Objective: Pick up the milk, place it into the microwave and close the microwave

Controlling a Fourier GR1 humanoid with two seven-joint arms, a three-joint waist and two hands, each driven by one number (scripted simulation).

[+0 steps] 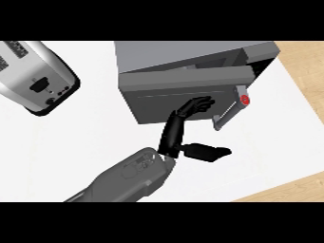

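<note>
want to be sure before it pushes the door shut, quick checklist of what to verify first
1. Milk inside the microwave: cannot tell, no milk in view.
2. Door not yet closed: ok, it stands partly open.
3. Hand on the door: ok, straight fingers touch its front.
4. Hand free of objects: ok, it holds nothing.
5. Toaster out of the way: ok, far at the left.

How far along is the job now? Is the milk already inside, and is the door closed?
Apparently done: no milk shows on the counter, so it is probably inside the microwave, though hidden. In hand: the left robot hand pushes the door with straight fingers. Left: the door is ajar, with a dark gap at its right edge, so it must swing shut.
</note>
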